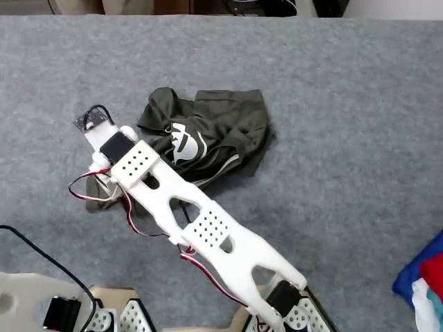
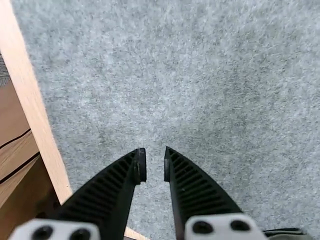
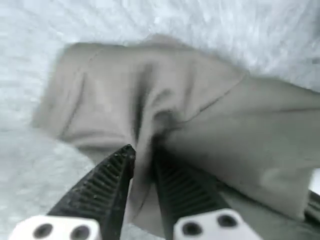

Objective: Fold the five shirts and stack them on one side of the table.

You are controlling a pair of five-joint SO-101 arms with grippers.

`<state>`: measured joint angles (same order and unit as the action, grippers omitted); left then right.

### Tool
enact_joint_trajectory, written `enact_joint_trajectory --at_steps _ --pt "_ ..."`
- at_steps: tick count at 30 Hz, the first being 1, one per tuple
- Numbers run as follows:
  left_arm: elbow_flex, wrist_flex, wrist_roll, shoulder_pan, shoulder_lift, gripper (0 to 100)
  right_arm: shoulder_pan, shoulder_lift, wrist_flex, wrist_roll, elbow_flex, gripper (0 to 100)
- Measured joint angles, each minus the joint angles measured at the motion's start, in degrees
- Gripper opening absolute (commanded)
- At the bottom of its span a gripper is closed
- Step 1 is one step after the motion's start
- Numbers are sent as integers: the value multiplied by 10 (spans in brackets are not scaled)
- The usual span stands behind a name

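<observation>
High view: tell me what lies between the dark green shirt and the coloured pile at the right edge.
Only bare grey felt separates the dark green shirt from the coloured pile, seen in the high view.

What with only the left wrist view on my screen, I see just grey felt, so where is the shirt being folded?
Observer: An olive-green shirt lies crumpled near the middle of the table in the high view.
Operator: Is the other arm on it?
Observer: Yes, the right gripper is clamped on a fold of its cloth.
Operator: Any other shirts around?
Observer: A pile of blue, red and white cloth sits at the table's edge, on the right of the high view.
</observation>
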<state>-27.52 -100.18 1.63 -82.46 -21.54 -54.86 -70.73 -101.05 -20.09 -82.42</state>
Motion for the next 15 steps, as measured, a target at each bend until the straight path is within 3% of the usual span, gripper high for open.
enact_joint_trajectory --at_steps 8,15 --pt "0 0 0 0 0 75 -48 148 1 0 -89 5" --pt "0 0 0 0 0 75 -138 292 8 0 -100 5"
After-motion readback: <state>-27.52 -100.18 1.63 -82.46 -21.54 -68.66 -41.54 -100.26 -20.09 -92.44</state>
